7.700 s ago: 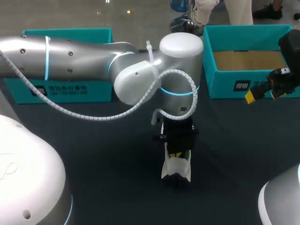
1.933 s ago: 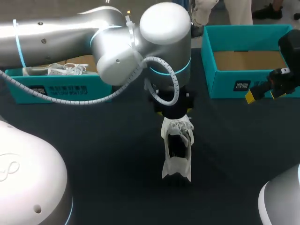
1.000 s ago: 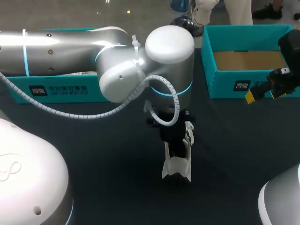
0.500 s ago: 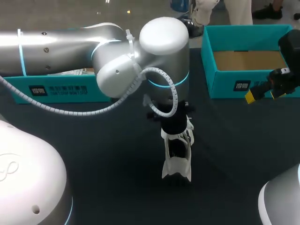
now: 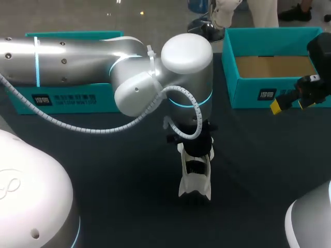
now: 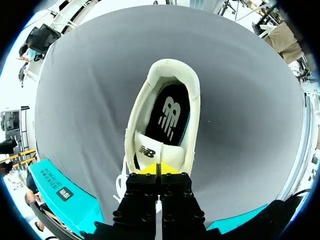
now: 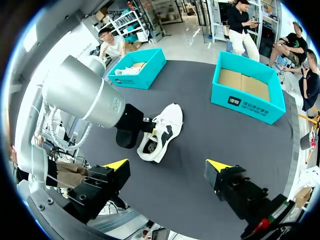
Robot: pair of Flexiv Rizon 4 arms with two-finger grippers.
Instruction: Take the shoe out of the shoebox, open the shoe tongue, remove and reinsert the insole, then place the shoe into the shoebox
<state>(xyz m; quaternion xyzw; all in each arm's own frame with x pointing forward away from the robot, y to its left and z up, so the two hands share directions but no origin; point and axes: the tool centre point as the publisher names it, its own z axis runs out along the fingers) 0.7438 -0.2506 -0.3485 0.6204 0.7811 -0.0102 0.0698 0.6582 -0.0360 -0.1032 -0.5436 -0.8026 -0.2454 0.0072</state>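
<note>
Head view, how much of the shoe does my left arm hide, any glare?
Head view: the left arm hides the far end of the shoe; bright highlights on its metal shell. Left wrist view: the shoe's opening shows whole and evenly lit ahead of the left gripper. Right wrist view: the shoe shows beside that arm.

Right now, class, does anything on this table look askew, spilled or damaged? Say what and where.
Nothing stands out. The white sneaker stands upright on the table, its black insole lying flat inside, and the left gripper sits at its tongue.
</note>
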